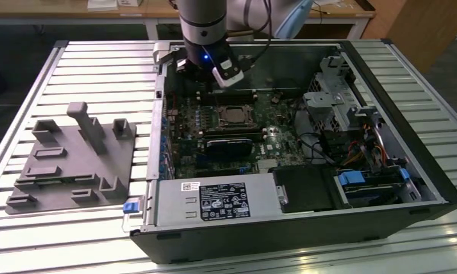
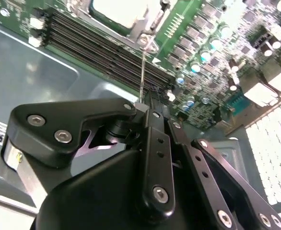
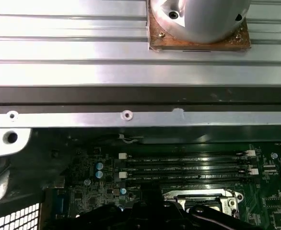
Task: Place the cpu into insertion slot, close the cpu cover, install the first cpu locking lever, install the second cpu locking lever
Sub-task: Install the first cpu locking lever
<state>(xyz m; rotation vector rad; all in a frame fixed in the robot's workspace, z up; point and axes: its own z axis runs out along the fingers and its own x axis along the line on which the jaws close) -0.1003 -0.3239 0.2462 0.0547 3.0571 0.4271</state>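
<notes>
The cpu (image 1: 230,116) lies silvery-grey in the insertion slot (image 1: 217,108) on the green board inside the open computer case. The cpu cover (image 3: 200,195), a thin metal frame, lies down around the cpu (image 2: 116,9). A thin wire locking lever (image 2: 142,72) rises from the socket's corner up to my gripper (image 2: 147,103). Its free end meets my shut fingertips, which look closed on it. In the exterior view my gripper (image 1: 201,85) hangs just beyond the socket's far side.
Long black memory slots (image 2: 107,50) run between gripper and socket. A black module (image 1: 228,147) sits in front of the socket, the power supply (image 1: 205,202) at the case front, drive cages (image 1: 335,103) on the exterior view's right. A grey fixture plate (image 1: 68,165) lies outside.
</notes>
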